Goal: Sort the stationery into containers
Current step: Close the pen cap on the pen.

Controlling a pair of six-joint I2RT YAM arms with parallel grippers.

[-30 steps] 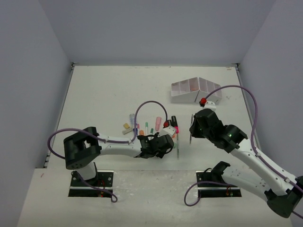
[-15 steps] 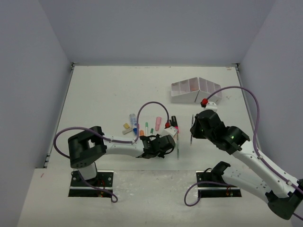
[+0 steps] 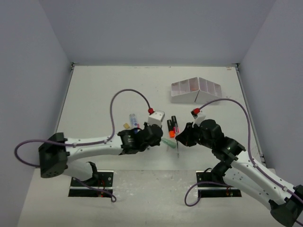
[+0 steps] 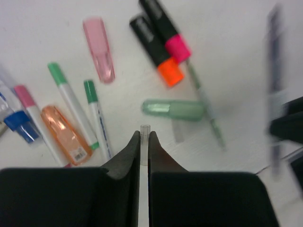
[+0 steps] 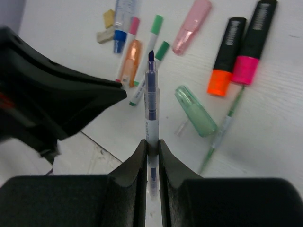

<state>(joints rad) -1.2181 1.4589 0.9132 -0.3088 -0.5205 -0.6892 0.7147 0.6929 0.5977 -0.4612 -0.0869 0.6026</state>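
Note:
The stationery lies in a loose pile at the table's middle front: an orange-tipped highlighter (image 4: pixel 156 52), a pink-tipped highlighter (image 4: pixel 165 28), a pink eraser (image 4: pixel 98 47), a green eraser (image 4: pixel 173 109), an orange eraser (image 4: pixel 66 135) and green-capped pens (image 4: pixel 97 118). My left gripper (image 4: pixel 144 135) hovers over the pile, shut on a small clear cap (image 4: pixel 145 128). My right gripper (image 5: pixel 151 142) is shut on a thin blue pen (image 5: pixel 151 94), bare tip pointing away from the jaws. Both grippers face each other over the pile (image 3: pixel 170 130). The white containers (image 3: pixel 196 90) stand at the back right.
Small tan and grey blocks (image 5: pixel 106 26) and a blue-capped pen (image 5: pixel 120 28) lie at the pile's left edge. A thin green pen (image 5: pixel 222 132) rests beside the green eraser. The table's front edge (image 5: pixel 71 156) runs well below the grippers. Grey walls close in the table.
My left gripper has shut on the clear cap and its arm has swung, the wrist now further left. The right gripper has come down and left toward the pile, still holding the blue pen.

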